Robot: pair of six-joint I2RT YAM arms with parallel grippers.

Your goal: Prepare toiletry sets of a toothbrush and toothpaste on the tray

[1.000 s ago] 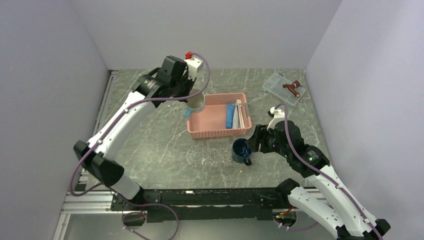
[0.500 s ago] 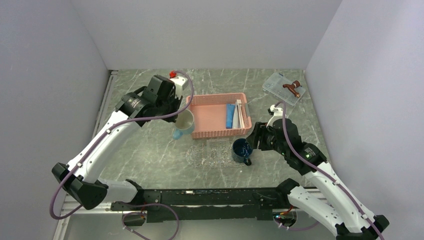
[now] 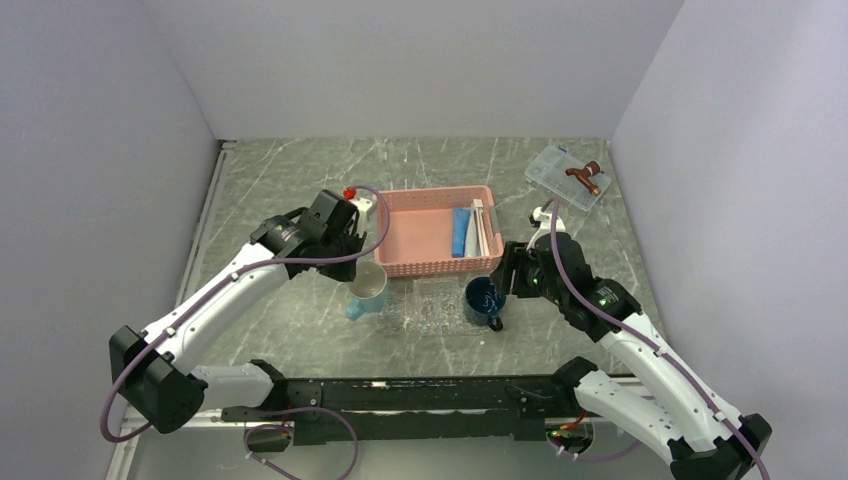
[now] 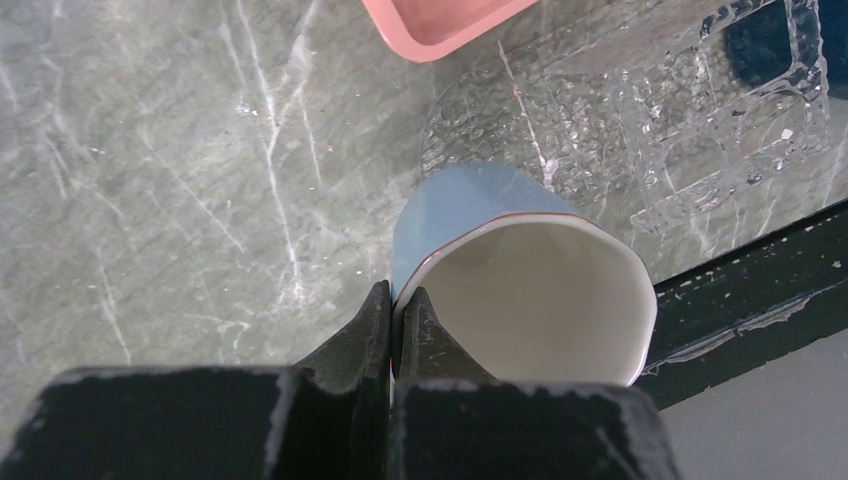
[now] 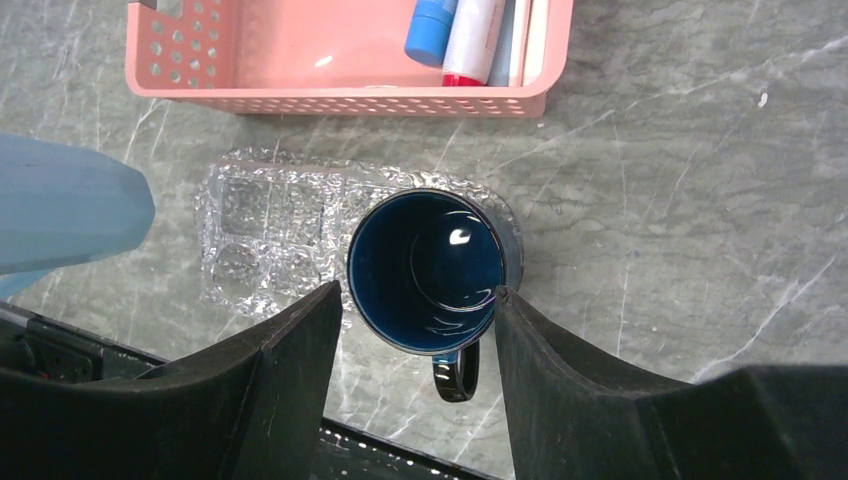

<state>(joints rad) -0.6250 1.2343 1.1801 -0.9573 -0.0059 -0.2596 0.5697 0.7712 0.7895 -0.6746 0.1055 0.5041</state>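
left gripper (image 4: 393,300) is pinching the wall of a light blue cup (image 4: 520,260), one finger inside the white interior and one outside, pressed tight on the rim. the cup sits just off the left end of the tray (image 3: 425,305), and i can't tell if it's resting on the table or not. the tray itself is near the front edge, just in front of the pink basket (image 3: 430,262), and a dark blue mug (image 5: 425,268) is standing upright on its right end. right gripper (image 5: 416,290) has its jaws spread by that mug, the left-hand one in its wrist view not touching it, can't say if the other actually does. toothpaste (image 3: 460,232) and toothbrushes (image 3: 480,230) are lying side by side at the right end of the basket, none on the tray.
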